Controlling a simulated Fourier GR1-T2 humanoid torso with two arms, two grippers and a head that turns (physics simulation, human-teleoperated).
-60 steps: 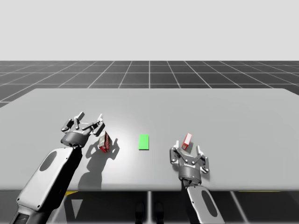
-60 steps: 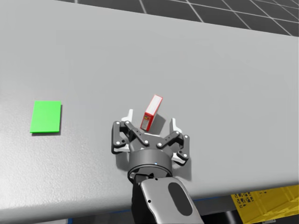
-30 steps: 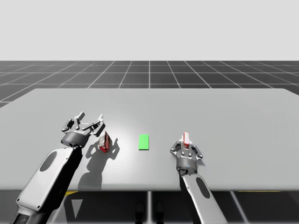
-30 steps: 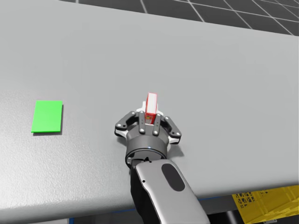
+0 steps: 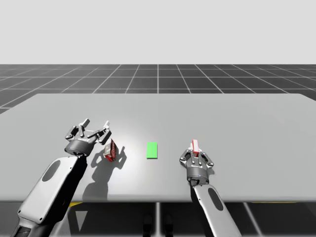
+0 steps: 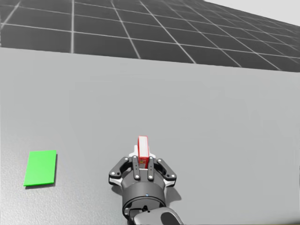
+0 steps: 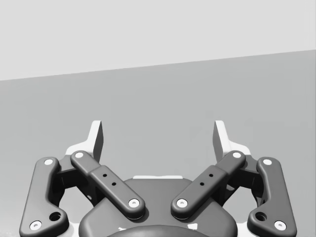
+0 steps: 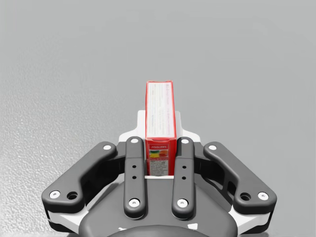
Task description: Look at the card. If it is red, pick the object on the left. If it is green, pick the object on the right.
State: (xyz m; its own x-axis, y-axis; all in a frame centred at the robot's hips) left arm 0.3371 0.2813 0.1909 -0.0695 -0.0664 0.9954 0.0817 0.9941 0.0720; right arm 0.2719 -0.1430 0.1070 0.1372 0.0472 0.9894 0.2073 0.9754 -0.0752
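Note:
A green card lies flat on the grey table between two small red boxes. My right gripper is shut on the right-hand red box, which stands upright between its fingers. The left-hand red box stands tilted on the table just right of my left gripper. That gripper is open, with nothing between its fingers.
The grey table stretches wide behind and to both sides of the boxes. Its front edge runs just under my forearms. A dark gridded floor lies beyond the far edge.
My right gripper has shut on the right-hand red box, which now stands straight between the fingers. My head has turned upward. The left arm has not moved.

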